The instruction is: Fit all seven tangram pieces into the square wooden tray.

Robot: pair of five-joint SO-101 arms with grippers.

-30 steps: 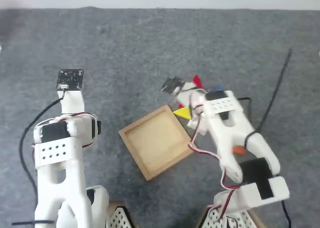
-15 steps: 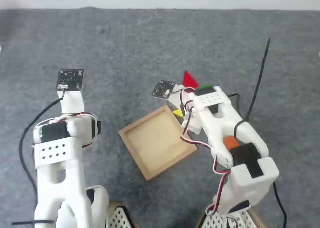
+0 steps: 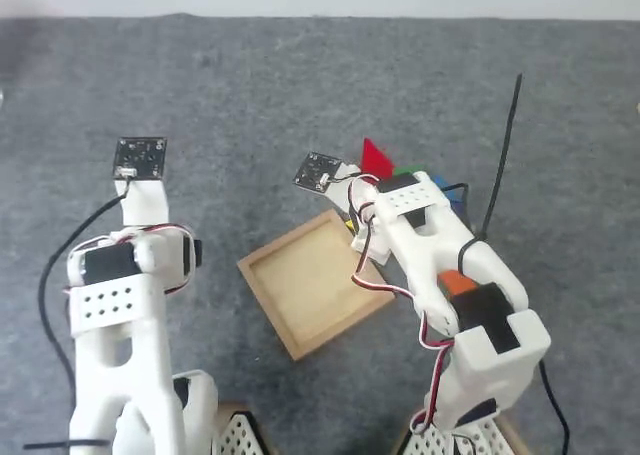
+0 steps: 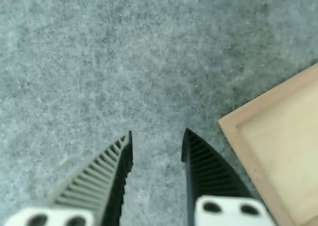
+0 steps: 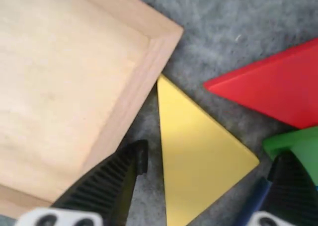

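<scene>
Right wrist view: right gripper (image 5: 213, 159), spread wide, straddles yellow triangle (image 5: 194, 136) just right of bare-floored wooden tray (image 5: 136, 87); left gripper (image 4: 156, 144) parted, holding nothing.

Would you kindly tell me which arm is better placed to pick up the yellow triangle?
Right: the right pincer, open, straddles the yellow triangle beside the tray; the left pincer hangs over carpet.

Left arm (image 3: 115, 305) and right arm (image 3: 450, 265): white plastic shells, black servos, red-white-black wire looms, black cables. Black camera board (image 3: 140, 158) on each wrist. Left gripper (image 4: 156, 146) fingers (image 4: 112, 171) black, ribbed.
</scene>
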